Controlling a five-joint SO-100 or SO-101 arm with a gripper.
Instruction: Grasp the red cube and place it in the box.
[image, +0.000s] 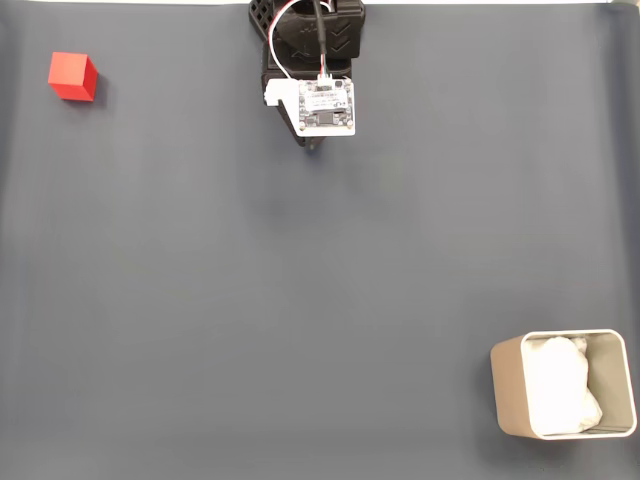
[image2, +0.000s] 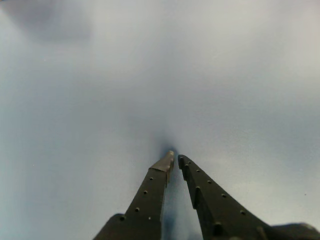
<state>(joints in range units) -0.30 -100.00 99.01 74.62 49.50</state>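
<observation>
Arm (image: 310, 60) folded at the fixed view's top edge, jaws nearly closed, empty, tips down by the grey mat (image2: 75, 100).

A dark grey table (image: 300, 300) spans the fixed view, with a thin white strip (image: 120, 2) at twelve o'clock.

bare lab-like bench, dark grey mat (image: 300, 300)
</observation>
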